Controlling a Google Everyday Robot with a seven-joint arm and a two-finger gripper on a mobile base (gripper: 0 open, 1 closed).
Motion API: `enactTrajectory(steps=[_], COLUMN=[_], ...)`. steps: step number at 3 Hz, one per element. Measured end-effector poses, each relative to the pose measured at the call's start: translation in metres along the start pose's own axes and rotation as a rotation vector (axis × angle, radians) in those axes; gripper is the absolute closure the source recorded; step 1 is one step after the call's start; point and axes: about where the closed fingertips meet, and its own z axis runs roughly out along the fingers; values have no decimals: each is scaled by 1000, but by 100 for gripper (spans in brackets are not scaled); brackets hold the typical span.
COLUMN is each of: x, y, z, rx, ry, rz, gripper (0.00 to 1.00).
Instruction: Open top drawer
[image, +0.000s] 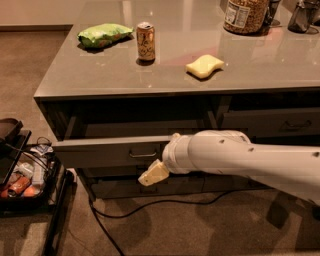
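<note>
Top drawer (100, 152) pulled out; gripper (154, 173) just below its handle (142, 155); arm (250, 160) from right.

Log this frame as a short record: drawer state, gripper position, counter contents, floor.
top drawer: pulled part-way out of the cabinet, dark gap behind its front
handle: centre of the drawer front, looks free
gripper: just below and right of the handle, at the drawer front's lower edge
counter: green bag, can, yellow sponge, jar
floor: black cable; black rack with items at the left edge
</note>
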Motion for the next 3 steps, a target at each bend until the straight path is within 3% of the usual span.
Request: enactTrajectory(steps=[1, 2, 3], x=[5, -3, -28], y=[7, -4, -33], z=[-5, -3, 26], rx=[5, 29, 45], ry=[15, 9, 42], rz=[39, 13, -46], gripper=[0, 0, 0])
